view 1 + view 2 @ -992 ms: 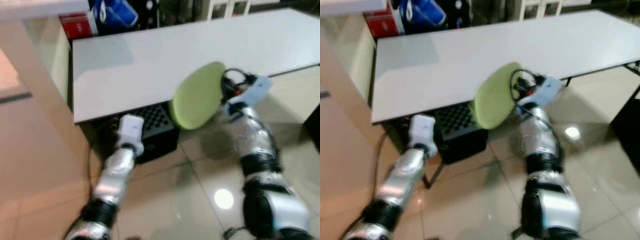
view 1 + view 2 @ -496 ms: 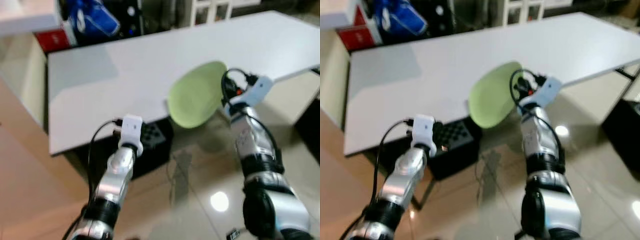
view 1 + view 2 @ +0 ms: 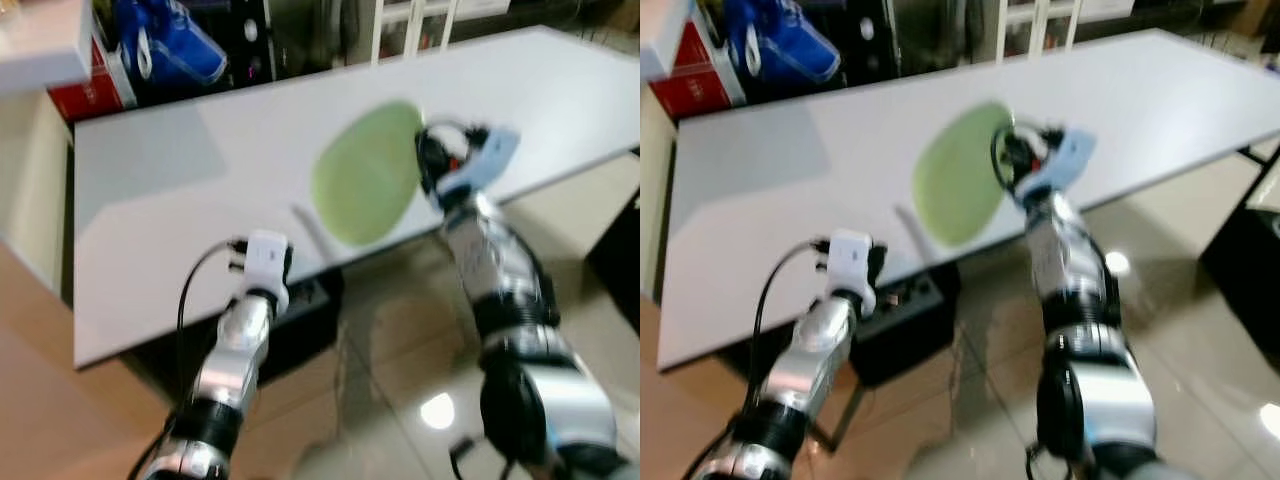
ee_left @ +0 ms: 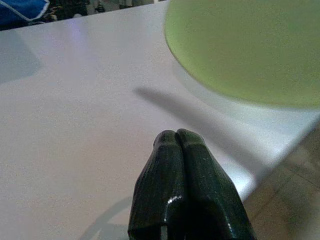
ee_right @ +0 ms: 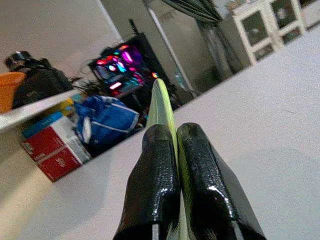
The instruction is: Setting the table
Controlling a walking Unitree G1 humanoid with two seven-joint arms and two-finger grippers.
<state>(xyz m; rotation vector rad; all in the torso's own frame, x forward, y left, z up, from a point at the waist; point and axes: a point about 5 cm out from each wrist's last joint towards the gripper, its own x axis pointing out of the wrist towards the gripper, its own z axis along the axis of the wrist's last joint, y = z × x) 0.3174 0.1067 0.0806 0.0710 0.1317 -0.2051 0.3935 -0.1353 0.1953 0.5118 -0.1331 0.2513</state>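
Moved: green plate [image 3: 366,173] from past worktop [image 3: 180,180] near edge to above it | right tool [image 5: 169,150] clamped on plate rim | left tool [image 4: 177,145] closed, empty, over near edge

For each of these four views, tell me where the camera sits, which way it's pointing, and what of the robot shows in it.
Left eye view: on the head, looking forward and down at the white table; both silver arms show.
Right eye view: the other eye, same scene, slightly offset.
Left wrist view: along the left pincer, shut, over the tabletop.
Right wrist view: along the right pincer, gripping the green plate edge-on.
Shared: the plate and the table appear in all four.
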